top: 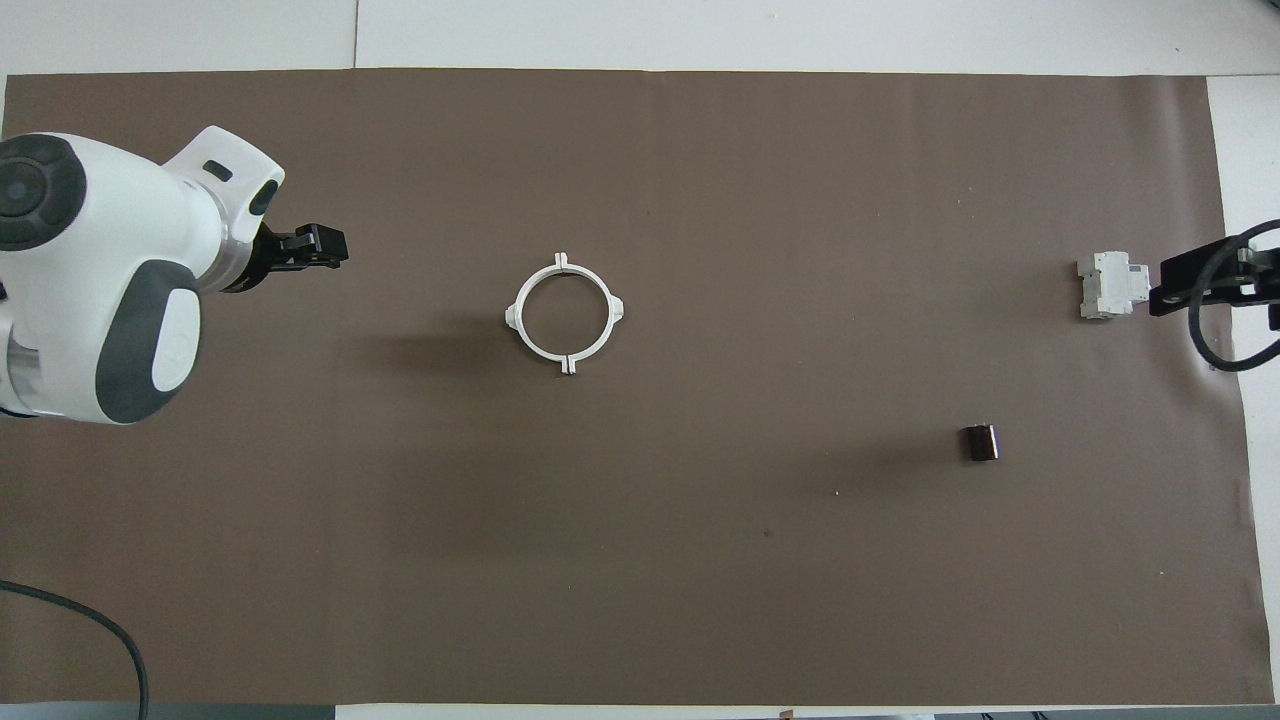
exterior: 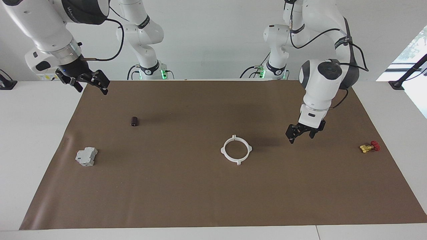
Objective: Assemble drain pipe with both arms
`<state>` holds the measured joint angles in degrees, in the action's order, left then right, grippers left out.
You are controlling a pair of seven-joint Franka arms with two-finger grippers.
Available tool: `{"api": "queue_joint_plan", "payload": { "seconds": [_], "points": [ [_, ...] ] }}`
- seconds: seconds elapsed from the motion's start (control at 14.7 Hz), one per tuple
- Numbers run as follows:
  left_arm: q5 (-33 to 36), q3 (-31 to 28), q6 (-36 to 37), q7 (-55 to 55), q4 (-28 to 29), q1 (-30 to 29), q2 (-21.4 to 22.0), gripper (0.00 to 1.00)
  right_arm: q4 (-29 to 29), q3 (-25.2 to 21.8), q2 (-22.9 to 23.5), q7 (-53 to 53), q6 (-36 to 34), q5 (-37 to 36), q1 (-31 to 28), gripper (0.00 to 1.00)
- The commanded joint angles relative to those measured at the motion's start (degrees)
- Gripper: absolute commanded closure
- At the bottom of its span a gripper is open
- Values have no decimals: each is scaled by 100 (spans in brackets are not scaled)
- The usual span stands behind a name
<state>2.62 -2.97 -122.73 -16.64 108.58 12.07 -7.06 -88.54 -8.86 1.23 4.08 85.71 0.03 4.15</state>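
The drain pipe [exterior: 238,163] lies flat on the brown mat as one closed white ring with four tabs, near the middle of the table; it also shows in the overhead view [top: 617,310]. Nothing touches it. My left gripper [exterior: 302,138] is open and empty, raised over bare mat between the ring and the brass valve; it shows in the overhead view [top: 322,248] too. My right gripper [exterior: 92,89] is open and empty, held up over the mat's corner at the right arm's end, where the arm waits; in the overhead view [top: 1195,282] it sits beside the grey box.
A grey blocky box [exterior: 86,156] [top: 1104,285] and a small dark cylinder [exterior: 134,121] [top: 980,442] lie toward the right arm's end. A brass valve with a red handle [exterior: 369,146] lies toward the left arm's end. The brown mat [exterior: 186,200] covers the table.
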Motion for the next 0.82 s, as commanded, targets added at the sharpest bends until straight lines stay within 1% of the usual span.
{"api": "queue_joint_plan", "payload": {
  "seconds": [0.0,0.07,0.2,0.48,0.75],
  "points": [
    [-305,42,547,853,103,-494,494,0,-111,-1,-106,-145,86,93,-11,0],
    [-393,33,792,1169,33,-669,643,0,-94,-1,-106,-145,86,93,-11,0],
    [-412,-28,1320,1618,-213,-890,776,0,-93,-1,-106,-145,86,93,-11,0],
    [-412,-37,2278,1988,-1038,-1285,759,0,-93,8,-106,-145,86,102,-11,0],
    [-429,-37,2736,2077,-1496,-1357,723,0,-93,8,-106,-145,86,102,-11,0]
  ]
}}
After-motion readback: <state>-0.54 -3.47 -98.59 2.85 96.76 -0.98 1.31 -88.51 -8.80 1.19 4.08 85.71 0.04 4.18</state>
